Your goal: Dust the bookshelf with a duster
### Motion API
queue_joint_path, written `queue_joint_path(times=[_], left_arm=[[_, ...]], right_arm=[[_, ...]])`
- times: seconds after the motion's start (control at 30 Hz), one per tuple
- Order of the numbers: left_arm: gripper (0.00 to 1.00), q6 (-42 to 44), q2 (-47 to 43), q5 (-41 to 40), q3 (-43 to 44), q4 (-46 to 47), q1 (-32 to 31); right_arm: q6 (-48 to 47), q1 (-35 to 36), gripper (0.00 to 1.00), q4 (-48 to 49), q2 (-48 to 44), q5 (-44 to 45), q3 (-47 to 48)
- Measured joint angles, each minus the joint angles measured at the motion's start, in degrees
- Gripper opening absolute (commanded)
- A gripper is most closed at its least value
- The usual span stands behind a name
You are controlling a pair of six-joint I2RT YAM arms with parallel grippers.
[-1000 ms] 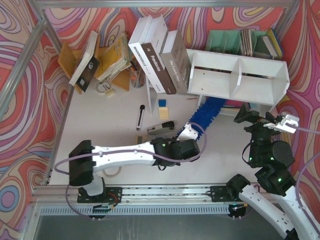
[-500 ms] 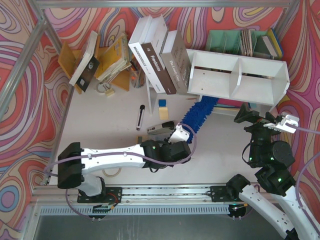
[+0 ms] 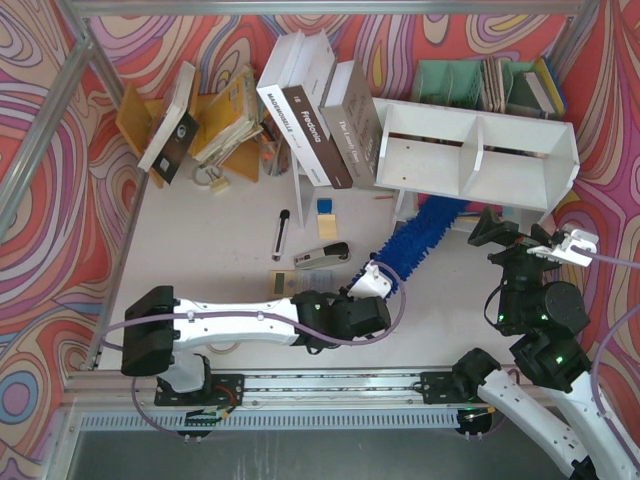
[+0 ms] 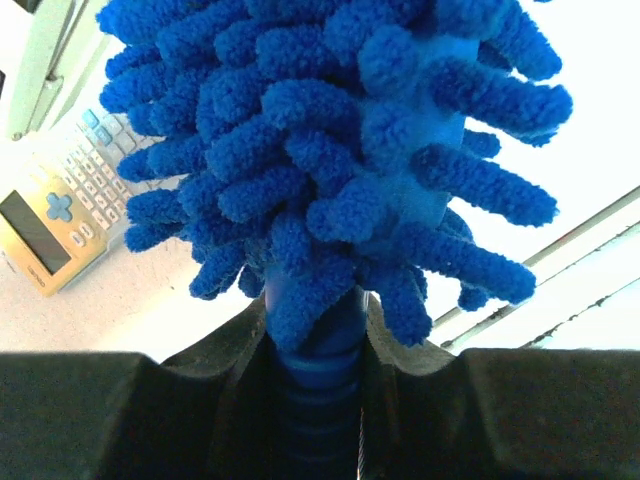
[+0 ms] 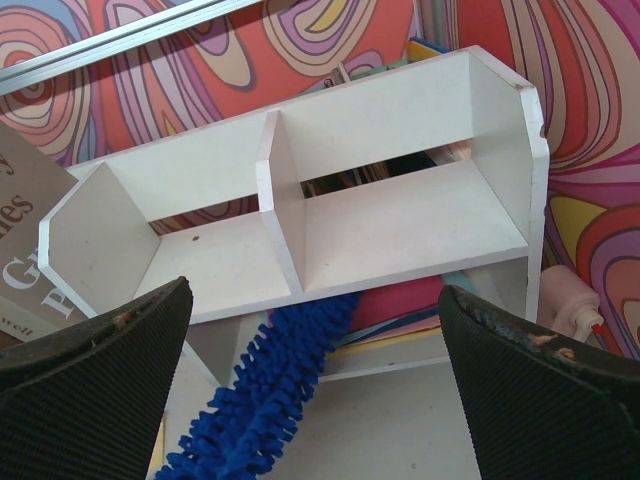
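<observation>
Ok so the left pincer is clamped tight on the short handle of the long bright blue duster with the fluffy noodle-bristle head, gripping right where the handle meets the fluff. The duster runs on a diagonal from that pincer up to the wide white wooden bookshelf with two compartments. Its far tip pokes in under the shelf's bottom board, roughly below the centre divider and a touch toward the left compartment. From the right wrist view the tip looks tucked in between the legs, but I can't tell if the bristles actually press on the board.

The right pincer is spread as wide as it goes with nothing in it. It's hanging in the air in front of the bookshelf's right compartment, near it but not touching.

Other stuff: a row of chunky white and dark brown hardback books leans right up against the bookshelf's left end. A teal file organiser sits just behind the bookshelf, and an orange wooden book rack with tipped-over books is well off to the bookshelf's left. On the white counter, out in front of the bookshelf and to its left, there's a grey stapler, a black pen and a tan calculator, with the calculator the farthest out. Some flat colourful things lie under the bookshelf, can't make out what they are.
</observation>
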Motion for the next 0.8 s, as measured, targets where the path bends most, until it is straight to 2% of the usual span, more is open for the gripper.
queue_joint_path(times=[0.23,0.63,0.8], left_arm=[[0.00,4.15,-1.03,1.84,0.87,3.80,-0.20],[0.00,11.91,13.77,10.80,13.57,2.95,-0.31],[0.00,11.96,15.37,10.93,14.64,2.27,-0.28]], right_arm=[[0.02,0.00,0.99,0.02,0.00,0.00,0.00],[0.00,0.00,0.99,0.00,0.00,0.00,0.00],[0.00,0.00,0.99,0.02,0.00,0.02,0.00]])
